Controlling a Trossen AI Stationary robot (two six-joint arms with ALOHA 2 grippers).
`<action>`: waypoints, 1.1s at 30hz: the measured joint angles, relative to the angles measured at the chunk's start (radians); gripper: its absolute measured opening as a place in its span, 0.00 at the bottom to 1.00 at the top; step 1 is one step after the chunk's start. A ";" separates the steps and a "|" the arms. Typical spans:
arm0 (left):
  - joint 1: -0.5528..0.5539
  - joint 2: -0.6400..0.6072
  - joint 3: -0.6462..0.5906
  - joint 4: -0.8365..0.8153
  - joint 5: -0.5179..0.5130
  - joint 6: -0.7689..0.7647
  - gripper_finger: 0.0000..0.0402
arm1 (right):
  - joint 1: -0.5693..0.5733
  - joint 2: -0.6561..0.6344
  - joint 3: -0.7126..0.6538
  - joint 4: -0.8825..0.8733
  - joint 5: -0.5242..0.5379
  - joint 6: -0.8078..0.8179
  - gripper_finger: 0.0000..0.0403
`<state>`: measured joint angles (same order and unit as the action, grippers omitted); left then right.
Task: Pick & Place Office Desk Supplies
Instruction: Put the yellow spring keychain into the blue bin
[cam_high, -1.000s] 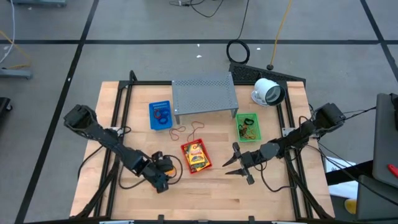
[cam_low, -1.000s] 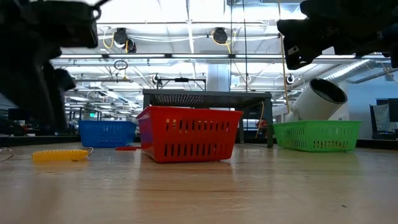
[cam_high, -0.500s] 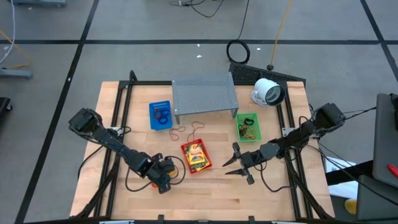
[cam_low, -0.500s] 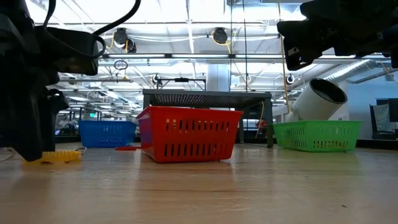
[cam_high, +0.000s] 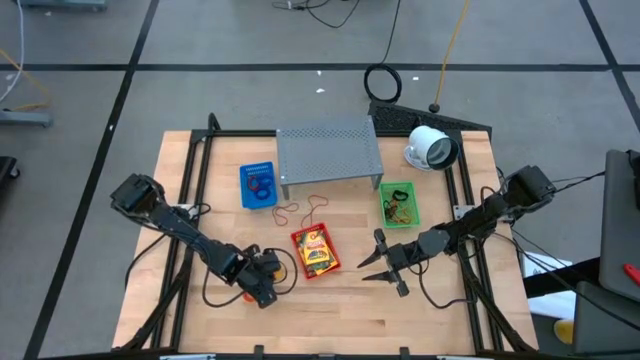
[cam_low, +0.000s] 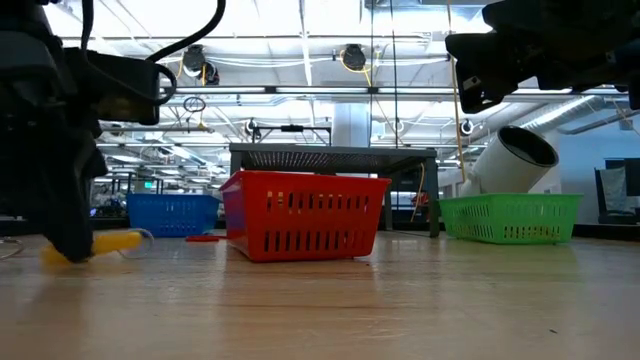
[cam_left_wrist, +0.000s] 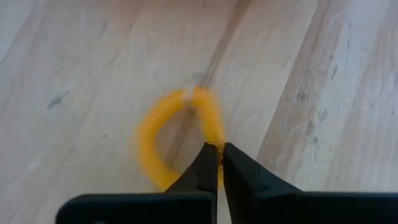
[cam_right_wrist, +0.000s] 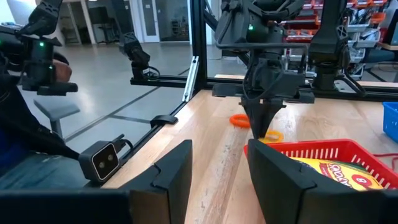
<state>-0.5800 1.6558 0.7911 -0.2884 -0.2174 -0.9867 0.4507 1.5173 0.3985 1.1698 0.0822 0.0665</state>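
Left end effector (cam_high: 262, 290), low over the near-left part of the wooden table (cam_high: 340, 320): fingers pressed together on a yellow rubber-band loop (cam_left_wrist: 177, 134), pinching one strand of it. From above the arm hides most of that loop, and in the low view only a yellow end shows beside the dark arm. One orange loop (cam_right_wrist: 240, 120) lies on the table just beyond it, seen from the right wrist; its shape is hard to make out. Baskets, three: one blue (cam_high: 258, 185) at left-centre, holding dark band loops too small to count; one red (cam_high: 315, 251) in the middle, holding at least two yellow packets, one partly green; one green (cam_high: 399, 204) at right-centre, contents a small dark and brownish tangle, not separable. Thin reddish band loops (cam_high: 300, 209) lie loose on the table between the blue and red baskets, number unclear. One grey perforated metal shelf (cam_high: 329, 152) stands at the far middle, its underside hidden from above. One white round device (cam_high: 431, 147) with a dark opening sits at the far right. Right end effector (cam_high: 384, 265), above the table just right of the red basket: fingers spread, holding nothing.
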 joint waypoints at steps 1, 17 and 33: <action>0.001 -0.003 -0.001 0.006 -0.008 0.008 0.02 | 0.000 0.000 0.000 0.000 0.001 0.000 0.36; 0.118 -0.228 -0.001 0.271 -0.029 0.332 0.01 | -0.007 0.000 0.000 0.057 0.054 0.000 0.36; 0.355 -0.262 0.001 0.683 -0.010 0.835 0.02 | -0.024 -0.002 0.000 0.281 0.048 -0.205 0.36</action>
<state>-0.2253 1.3939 0.7918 0.3945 -0.2270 -0.1513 0.4267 1.5155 0.3988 1.4503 0.1304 -0.1382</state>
